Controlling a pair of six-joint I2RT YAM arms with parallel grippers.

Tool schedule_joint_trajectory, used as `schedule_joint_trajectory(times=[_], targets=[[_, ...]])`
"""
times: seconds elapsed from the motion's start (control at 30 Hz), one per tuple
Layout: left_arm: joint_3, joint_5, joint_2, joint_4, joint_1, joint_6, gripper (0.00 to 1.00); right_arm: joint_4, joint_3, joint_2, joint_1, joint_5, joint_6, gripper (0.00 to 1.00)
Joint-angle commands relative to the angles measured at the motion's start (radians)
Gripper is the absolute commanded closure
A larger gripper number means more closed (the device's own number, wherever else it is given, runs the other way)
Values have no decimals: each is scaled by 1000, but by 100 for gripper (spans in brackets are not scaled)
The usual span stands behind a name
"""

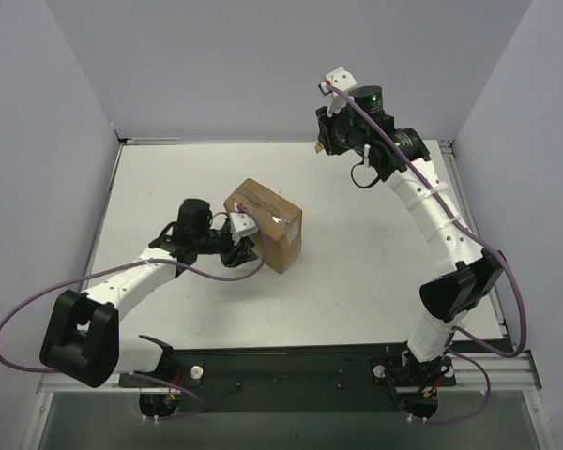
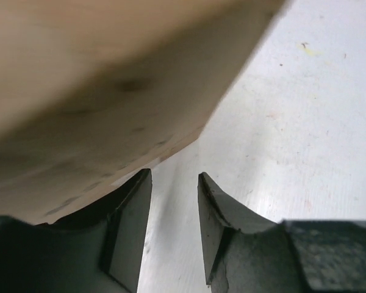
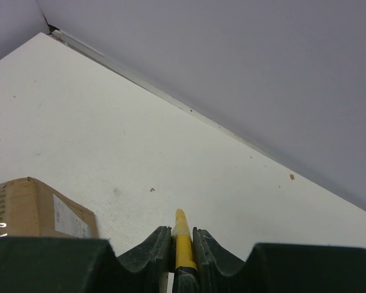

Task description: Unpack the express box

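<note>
While the small, oblong brown cardboard express box [image 1: 265, 223] sits near the middle of the white worktop [image 1: 385, 281], its top apparently closed and a white printed label on one face, the two arms take different roles around it. The left gripper [image 1: 241, 246] is low against the box's near-left side, its jaws a narrow gap apart with nothing between them. In the left wrist view the cardboard wall looms just above and beside the dark fingers [image 2: 131, 213]. This gripper is opening and moving quickly, not bracing the box. The right gripper [image 3: 182, 232] hangs high, well beyond the box's far-right corner, clamped on a slim yellow utility knife [image 3: 182, 247] whose tip pokes out past the fingertips. Held this way, the knife seems ready to slit the box's top seam. It is well apart from the cardboard, so the cut is not yet begun and unpacking looks to be at an early stage
</note>
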Motion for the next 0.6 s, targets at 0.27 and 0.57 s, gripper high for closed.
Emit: schedule_joint_trajectory(times=[0.27, 0.57], targets=[[608, 409, 17, -794, 409, -5, 44, 96, 92, -16, 18, -268, 107, 100], [432, 250, 99, 207, 445, -896, 27, 404, -147, -103, 157, -72, 95, 100]])
